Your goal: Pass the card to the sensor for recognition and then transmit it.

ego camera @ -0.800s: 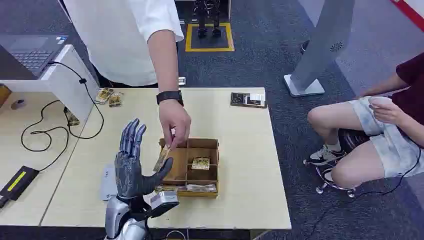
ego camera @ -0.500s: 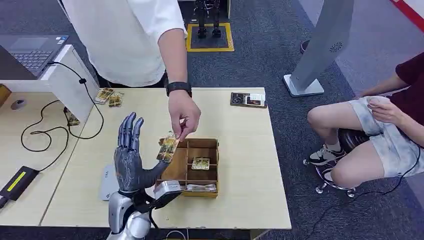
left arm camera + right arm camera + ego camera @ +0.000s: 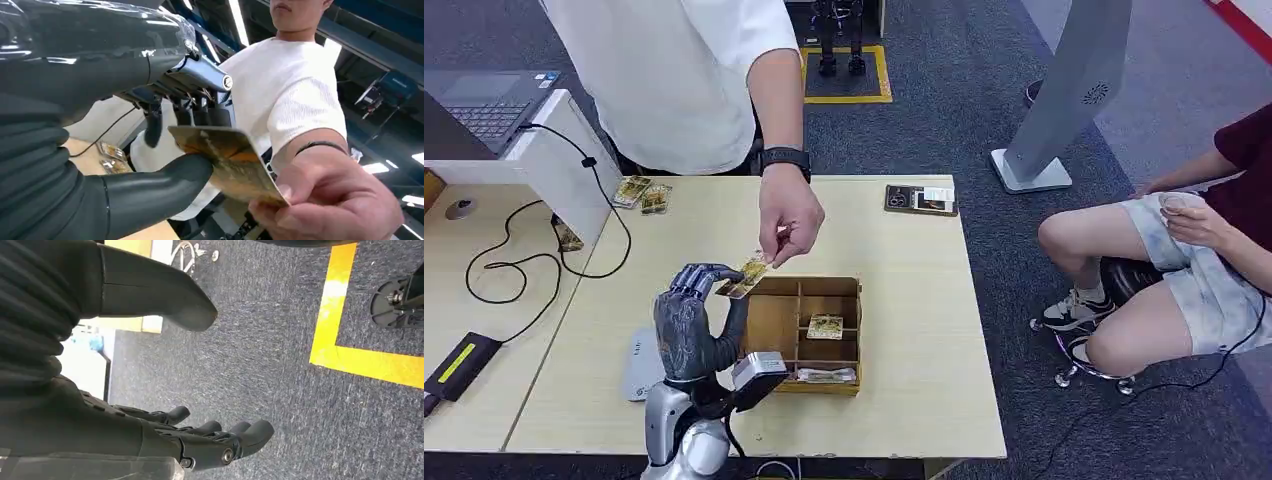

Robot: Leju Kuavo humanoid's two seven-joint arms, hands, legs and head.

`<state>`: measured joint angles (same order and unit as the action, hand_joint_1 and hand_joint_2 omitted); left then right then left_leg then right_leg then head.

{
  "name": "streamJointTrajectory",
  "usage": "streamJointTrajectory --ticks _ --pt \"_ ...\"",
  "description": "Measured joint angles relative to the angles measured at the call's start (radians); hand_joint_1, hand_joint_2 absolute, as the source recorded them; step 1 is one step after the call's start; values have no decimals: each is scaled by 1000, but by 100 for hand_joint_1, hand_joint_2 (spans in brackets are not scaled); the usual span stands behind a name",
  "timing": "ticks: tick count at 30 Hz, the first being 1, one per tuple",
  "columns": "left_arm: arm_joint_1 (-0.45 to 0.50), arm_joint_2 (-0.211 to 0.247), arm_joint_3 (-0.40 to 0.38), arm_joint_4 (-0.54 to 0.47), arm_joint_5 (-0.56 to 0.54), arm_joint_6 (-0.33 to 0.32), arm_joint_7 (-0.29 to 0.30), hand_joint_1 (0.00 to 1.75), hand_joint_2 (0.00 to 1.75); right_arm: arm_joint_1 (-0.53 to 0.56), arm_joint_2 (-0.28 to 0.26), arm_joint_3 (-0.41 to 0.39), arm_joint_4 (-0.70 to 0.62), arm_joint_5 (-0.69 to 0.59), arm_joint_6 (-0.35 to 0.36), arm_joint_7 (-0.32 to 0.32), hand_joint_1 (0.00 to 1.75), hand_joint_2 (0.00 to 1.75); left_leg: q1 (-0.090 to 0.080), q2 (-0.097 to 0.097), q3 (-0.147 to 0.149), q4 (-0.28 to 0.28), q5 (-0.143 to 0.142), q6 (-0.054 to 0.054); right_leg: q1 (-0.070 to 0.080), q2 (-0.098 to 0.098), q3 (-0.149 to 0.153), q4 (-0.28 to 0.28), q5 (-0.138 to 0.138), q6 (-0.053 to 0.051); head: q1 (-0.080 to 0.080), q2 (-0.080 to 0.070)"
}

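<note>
A gold-patterned card (image 3: 746, 277) hangs above the table's middle, just left of the wooden box. My left hand (image 3: 692, 325) is raised there, its fingers curled over the card's near end. In the left wrist view, my thumb and fingers pinch the card (image 3: 230, 160), and my left hand (image 3: 100, 130) lies around one end. A person's hand (image 3: 791, 215) still pinches the card's far end, with the person's fingers (image 3: 330, 200) shown close up. A pale grey flat device (image 3: 637, 365) lies on the table beside my left wrist. My right hand (image 3: 165, 437) hangs over the carpet, fingers apart and holding nothing.
A compartmented wooden box (image 3: 860, 330) holds a few cards (image 3: 825, 326). More cards (image 3: 642, 192) lie at the back left, and a dark phone at the back right. A black cable (image 3: 524, 262) crosses the left table. A seated person (image 3: 1184, 260) is to the right.
My left hand's fingers, upright and spread before, have curled down onto the card. The person's hand lifted the card from the box's edge up to my fingers.
</note>
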<state>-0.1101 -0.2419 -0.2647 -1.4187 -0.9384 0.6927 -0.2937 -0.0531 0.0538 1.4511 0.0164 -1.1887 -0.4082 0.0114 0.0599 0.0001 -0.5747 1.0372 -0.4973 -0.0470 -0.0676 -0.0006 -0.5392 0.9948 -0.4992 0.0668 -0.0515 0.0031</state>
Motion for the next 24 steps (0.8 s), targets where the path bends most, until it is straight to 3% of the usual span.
streamJointTrajectory --ticks 7,19,24 --pt "0 0 0 0 19 0 -5 175 175 0 0 2 0 0 1 1 0 175 0 0 0 0 0 0 0 0 0 0 0 0 0 0" --pt "3 -11 1 0 68 0 -96 175 175 0 -1 17 0 2 -3 10 0 175 0 0 0 0 0 0 0 0 0 0 0 0 0 0" --pt "9 -19 45 0 79 1 -129 175 175 0 -1 21 0 0 -5 16 0 175 0 0 0 0 0 0 0 0 0 0 0 0 0 0"
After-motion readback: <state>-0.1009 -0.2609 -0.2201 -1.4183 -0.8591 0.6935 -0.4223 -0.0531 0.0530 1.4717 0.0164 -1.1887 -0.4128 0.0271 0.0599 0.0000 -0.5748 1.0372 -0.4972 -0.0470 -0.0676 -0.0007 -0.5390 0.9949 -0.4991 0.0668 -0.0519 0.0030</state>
